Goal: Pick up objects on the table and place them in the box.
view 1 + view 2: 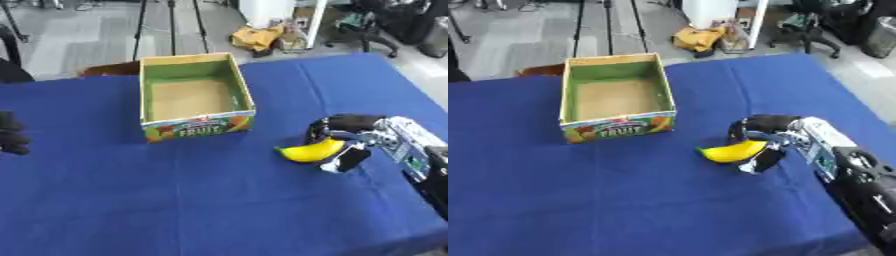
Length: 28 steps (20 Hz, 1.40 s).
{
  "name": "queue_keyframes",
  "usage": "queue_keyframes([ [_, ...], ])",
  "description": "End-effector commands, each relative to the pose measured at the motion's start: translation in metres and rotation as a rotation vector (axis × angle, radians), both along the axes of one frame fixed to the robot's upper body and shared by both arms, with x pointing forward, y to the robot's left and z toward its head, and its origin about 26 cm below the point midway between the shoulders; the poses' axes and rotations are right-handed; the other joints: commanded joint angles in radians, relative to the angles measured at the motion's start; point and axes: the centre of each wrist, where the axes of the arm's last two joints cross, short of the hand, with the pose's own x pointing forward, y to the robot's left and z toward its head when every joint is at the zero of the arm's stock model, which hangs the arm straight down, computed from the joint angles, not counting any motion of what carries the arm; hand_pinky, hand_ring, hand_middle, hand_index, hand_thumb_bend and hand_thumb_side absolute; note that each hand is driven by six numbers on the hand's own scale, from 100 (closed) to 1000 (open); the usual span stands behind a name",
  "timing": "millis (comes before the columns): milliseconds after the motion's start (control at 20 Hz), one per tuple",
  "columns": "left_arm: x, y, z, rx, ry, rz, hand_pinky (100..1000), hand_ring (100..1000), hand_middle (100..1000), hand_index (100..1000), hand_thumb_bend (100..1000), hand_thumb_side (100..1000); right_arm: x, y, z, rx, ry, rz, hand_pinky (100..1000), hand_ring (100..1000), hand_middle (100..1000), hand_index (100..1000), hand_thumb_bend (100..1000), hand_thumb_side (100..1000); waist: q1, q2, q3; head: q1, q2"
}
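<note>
Left eye view: my right hand (350, 137) curls round the curved yellow banana (311, 151) on the blue tablecloth (175, 200).
Grasp step, I'd say; next I lift it left into the open cardboard fruit box (197, 125). Left hand (10, 135) idles at the edge.

The only readable text is the word "FRUIT", in large white capitals on the colourful front wall of the open cardboard box (198, 127), left of centre in the frame. A small red mark sits just above that word, but its lettering cannot be made out. Nothing else in either view carries legible words, numbers or signs
</note>
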Motion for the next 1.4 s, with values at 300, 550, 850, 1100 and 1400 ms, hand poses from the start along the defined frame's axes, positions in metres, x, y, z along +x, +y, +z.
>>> queue_keyframes([
  [300, 0.0, 0.002, 0.01, 0.008, -0.031, 0.003, 567, 596, 602, 760, 514, 825, 0.002, -0.007, 0.014, -0.02, -0.036, -0.014, 703, 755, 777, 752, 171, 406, -0.002, -0.014, 0.0, -0.001, 0.004],
  [550, 0.0, 0.002, 0.01, 0.007, -0.031, 0.003, 567, 596, 602, 760, 514, 825, 0.002, -0.007, 0.014, -0.02, -0.039, -0.017, 703, 755, 776, 730, 144, 376, -0.002, -0.014, 0.0, -0.001, 0.003],
  [850, 0.0, 0.002, 0.01, 0.007, -0.031, 0.004, 568, 596, 602, 760, 515, 825, 0.002, -0.007, 0.013, -0.024, -0.04, -0.019, 702, 753, 774, 664, 112, 328, -0.002, -0.014, 0.0, -0.001, 0.003],
  [1100, 0.0, 0.002, 0.009, 0.007, -0.03, 0.004, 568, 596, 601, 759, 516, 824, 0.003, -0.006, 0.018, -0.023, -0.058, -0.014, 703, 753, 773, 649, 114, 317, -0.004, -0.016, -0.001, -0.001, 0.002],
  [1400, 0.0, 0.002, 0.009, 0.009, -0.029, 0.005, 568, 595, 601, 759, 516, 824, 0.004, -0.003, 0.028, -0.02, -0.091, -0.004, 705, 755, 773, 649, 120, 308, -0.008, -0.019, -0.002, 0.0, 0.003],
])
